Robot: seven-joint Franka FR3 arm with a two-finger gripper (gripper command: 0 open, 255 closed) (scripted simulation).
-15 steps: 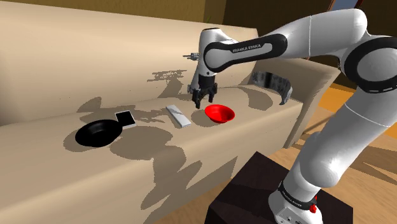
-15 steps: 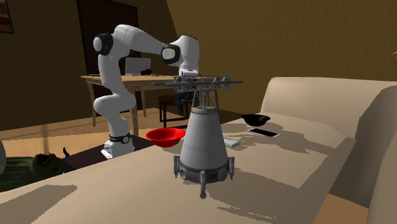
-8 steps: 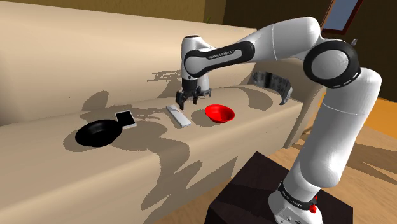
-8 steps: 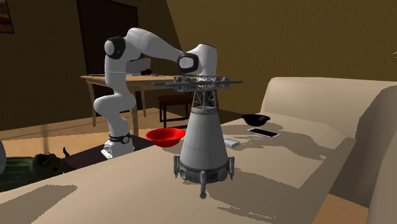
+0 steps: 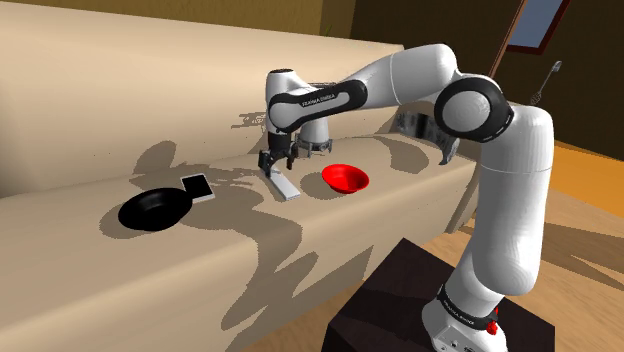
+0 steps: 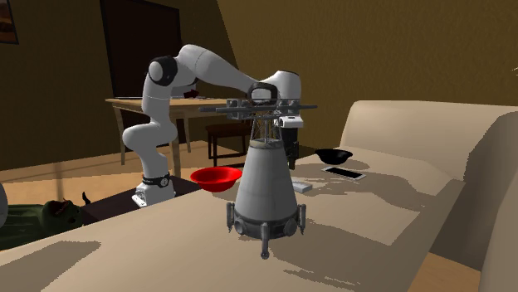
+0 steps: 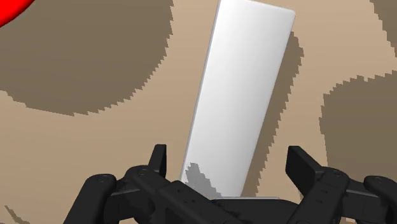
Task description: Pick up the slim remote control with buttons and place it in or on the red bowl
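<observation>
Since the earlier frame the gripper [image 5: 273,162] has shifted from beside the red bowl [image 5: 345,179] to the remote [image 5: 284,187], a plain white slab lying flat on the beige sofa seat [image 5: 190,270]. The fingers [image 7: 159,160] stand wide apart. The remote's near end lies between them, touched by neither.
</observation>
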